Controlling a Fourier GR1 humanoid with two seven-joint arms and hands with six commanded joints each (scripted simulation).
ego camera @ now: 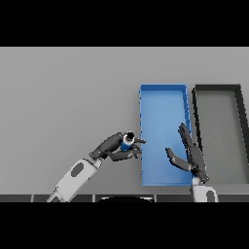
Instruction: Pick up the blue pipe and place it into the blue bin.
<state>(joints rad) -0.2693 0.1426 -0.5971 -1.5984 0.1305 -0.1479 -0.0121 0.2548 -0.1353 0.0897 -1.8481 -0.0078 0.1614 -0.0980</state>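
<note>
While right hand (190,154) hovers open, left hand (116,147) grips blue pipe (128,142).

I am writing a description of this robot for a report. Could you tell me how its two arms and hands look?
Both arms have smooth white casings with grey parts; the left forearm shows a dark grey oval inset. Each arm ends in a dark hand: the left hand and the right hand are nearly black, with slim, jointed fingers and a separate thumb. No cables, sleeves or markings are visible.
</note>
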